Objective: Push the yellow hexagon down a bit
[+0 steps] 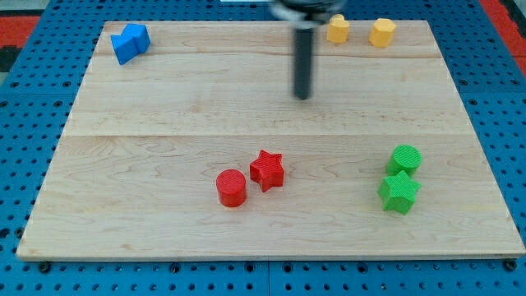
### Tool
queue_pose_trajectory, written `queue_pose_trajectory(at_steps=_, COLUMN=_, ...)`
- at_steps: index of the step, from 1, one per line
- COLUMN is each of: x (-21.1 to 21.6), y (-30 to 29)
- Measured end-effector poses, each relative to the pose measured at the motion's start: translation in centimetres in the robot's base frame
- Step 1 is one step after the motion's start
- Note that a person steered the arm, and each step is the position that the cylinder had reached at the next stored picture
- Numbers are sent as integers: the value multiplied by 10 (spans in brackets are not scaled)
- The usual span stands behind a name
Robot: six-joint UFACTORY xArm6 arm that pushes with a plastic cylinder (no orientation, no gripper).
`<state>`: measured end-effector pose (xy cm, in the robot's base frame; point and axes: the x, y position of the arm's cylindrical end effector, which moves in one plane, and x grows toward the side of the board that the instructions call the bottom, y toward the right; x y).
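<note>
The yellow hexagon (382, 32) sits near the board's top edge, right of centre. A second yellow block (338, 29), of unclear shape, sits just to its left. My tip (304, 96) is on the board below and to the left of both yellow blocks, well apart from them. The dark rod rises from the tip to the view's top.
A blue block (130, 42) sits at the top left corner. A red cylinder (232, 187) and a red star (267, 169) sit low in the middle. A green cylinder (405, 159) and a green star (399, 191) sit at the lower right. The wooden board (164, 107) lies on a blue pegboard.
</note>
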<state>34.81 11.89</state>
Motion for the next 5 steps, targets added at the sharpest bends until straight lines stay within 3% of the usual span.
queue_pose_trajectory(at_steps=1, x=-23, y=94)
queue_pose_trajectory(at_steps=3, x=-27, y=130)
queue_pose_trajectory(at_steps=4, x=-80, y=213)
queue_pose_trajectory(at_steps=5, x=-100, y=226)
